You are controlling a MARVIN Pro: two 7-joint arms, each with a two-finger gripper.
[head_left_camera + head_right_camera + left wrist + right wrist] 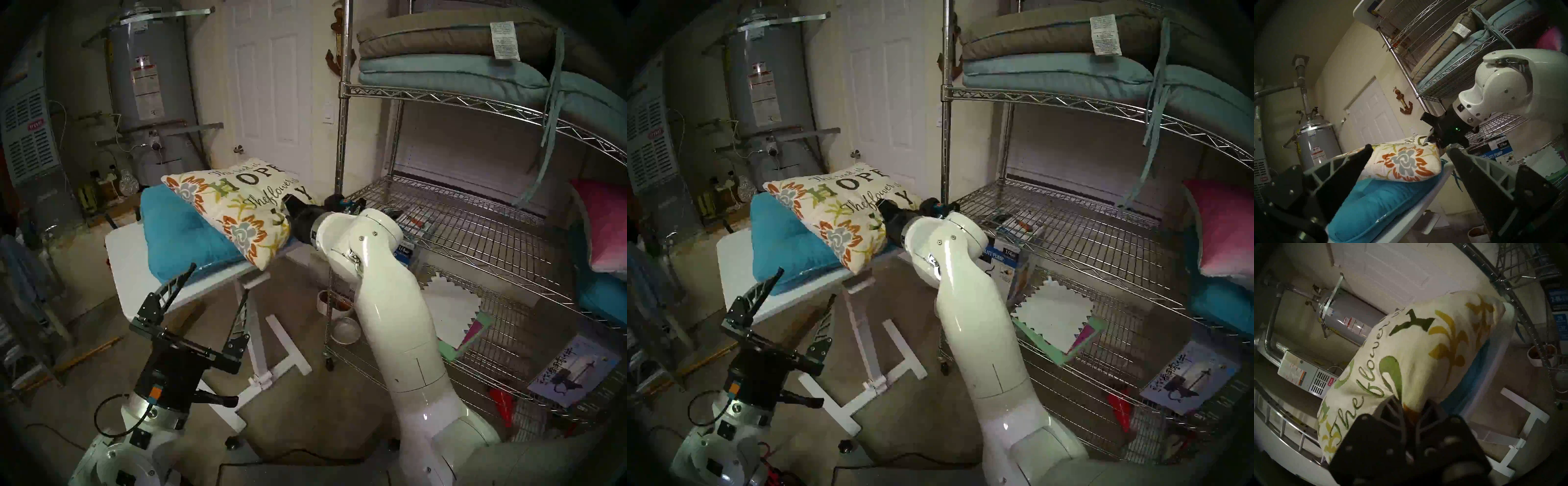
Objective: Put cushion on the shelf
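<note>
Cream, puffy printed cushion (234,207) pinched in right gripper (288,210); left gripper (213,288) spread, ribbed black fingers.

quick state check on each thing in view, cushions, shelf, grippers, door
cream HOPE/JOY floral cushion: tilted on the teal cushion, edge pinched by the right gripper
teal tufted seat cushion: lying on the white table
chrome wire shelf: middle tier mostly bare
right gripper: shut on the cushion
left gripper: open, holding nothing
white panelled door: closed
</note>
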